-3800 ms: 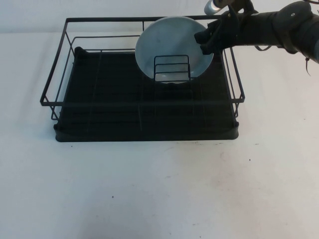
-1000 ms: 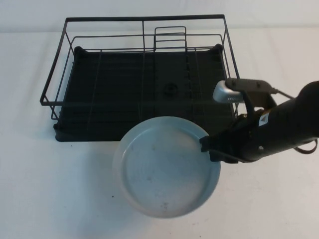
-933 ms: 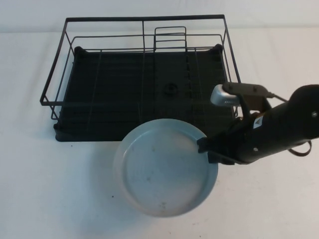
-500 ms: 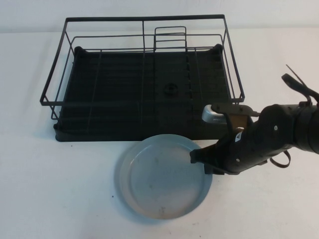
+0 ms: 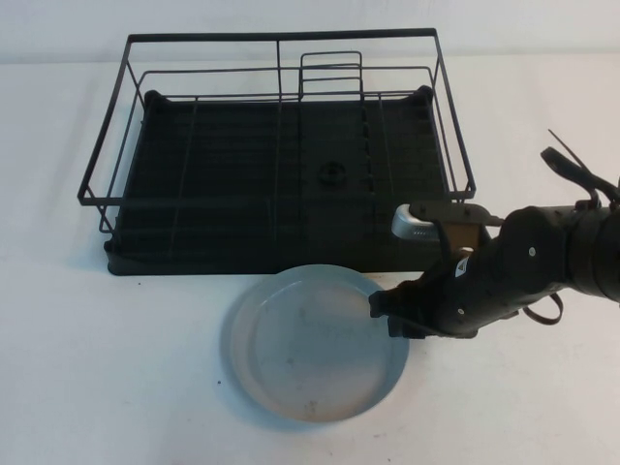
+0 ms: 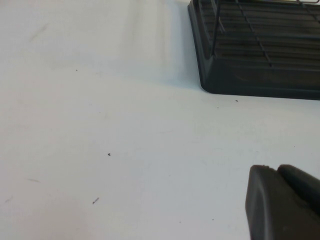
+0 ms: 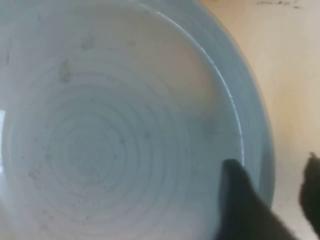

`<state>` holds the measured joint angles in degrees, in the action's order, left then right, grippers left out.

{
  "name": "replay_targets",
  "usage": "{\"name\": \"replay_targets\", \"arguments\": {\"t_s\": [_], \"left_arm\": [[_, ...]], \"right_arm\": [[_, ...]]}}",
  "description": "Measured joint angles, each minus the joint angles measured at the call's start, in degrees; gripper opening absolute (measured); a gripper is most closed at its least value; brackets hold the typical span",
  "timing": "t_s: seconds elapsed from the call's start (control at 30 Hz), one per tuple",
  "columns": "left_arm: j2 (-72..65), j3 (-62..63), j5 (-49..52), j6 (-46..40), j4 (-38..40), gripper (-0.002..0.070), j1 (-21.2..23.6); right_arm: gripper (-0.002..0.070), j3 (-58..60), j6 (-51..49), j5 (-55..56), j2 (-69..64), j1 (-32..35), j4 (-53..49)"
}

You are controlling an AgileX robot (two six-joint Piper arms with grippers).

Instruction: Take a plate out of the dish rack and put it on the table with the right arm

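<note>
A: At the bench's near edge, right of centre — what's hidden or cut off?

B: Right gripper tips are hard to read from the high view; they're a dark lump at the plate's right rim. Right arm runs off the bench's right side. Left gripper shows only in the left wrist view, as a dark blurred corner over bare bench; can't tell if it's apart or together.

A: Plate vs. right gripper?

B: Plate lies to the gripper's left, flat on the bench, just in front of the dish rack's near edge, nearly touching it. In the right wrist view the plate has one finger on the inside of the rim and the other dark finger on the outside, w/ pale bench showing between rim and outer finger. So the fingers stand apart, straddling the rim, not clamped on it as far as I can see.

A: Plate's look?

B: Round, pale grey-blue, low raised rim, faint concentric rings inside, a few small dark specks. Face up.

A: Rack?

B: Black wire frame over black tray, toward the bench's far edge; small wire holder at its back.
</note>
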<state>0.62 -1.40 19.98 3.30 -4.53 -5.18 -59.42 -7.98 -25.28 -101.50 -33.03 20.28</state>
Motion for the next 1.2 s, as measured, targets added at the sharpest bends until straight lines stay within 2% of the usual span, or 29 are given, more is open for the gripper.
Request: {"name": "replay_targets", "arguments": {"t_s": [0.1, 0.2, 0.3, 0.43, 0.53, 0.67, 0.93, 1.07, 1.2], "left_arm": [[0.0, 0.0, 0.0, 0.0, 0.0, -0.0004, 0.0], [0.0, 0.0, 0.0, 0.0, 0.0, -0.0004, 0.0], [0.0, 0.0, 0.0, 0.0, 0.0, -0.0004, 0.0], [0.0, 0.0, 0.0, 0.0, 0.0, -0.0004, 0.0], [0.0, 0.0, 0.0, 0.0, 0.0, -0.0004, 0.0], [0.0, 0.0, 0.0, 0.0, 0.0, -0.0004, 0.0], [0.0, 0.0, 0.0, 0.0, 0.0, -0.0004, 0.0], [0.0, 0.0, 0.0, 0.0, 0.0, -0.0004, 0.0], [0.0, 0.0, 0.0, 0.0, 0.0, -0.0004, 0.0]], "right_arm": [[0.0313, 0.0, 0.0, -0.9, 0.2, 0.0, -0.7], [0.0330, 0.0, 0.0, -3.4, 2.1, 0.0, -2.0], [0.0272, 0.0, 0.0, -7.1, 6.7, 0.0, -5.1], [0.0090, 0.0, 0.0, -13.3, 15.0, 0.0, -8.1], [0.0015, 0.1, 0.0, -18.1, 22.1, 0.0, -8.9], [-0.0011, 2.0, 0.0, -21.2, 31.5, 0.0, -10.9], [-0.0017, 3.5, 0.0, -30.0, 44.1, 0.0, -12.7], [-0.0018, 7.4, -0.1, -28.0, 48.1, 0.0, -18.1], [-0.0018, 16.5, -0.1, -18.3, 53.0, 1.5, -22.1]]}}
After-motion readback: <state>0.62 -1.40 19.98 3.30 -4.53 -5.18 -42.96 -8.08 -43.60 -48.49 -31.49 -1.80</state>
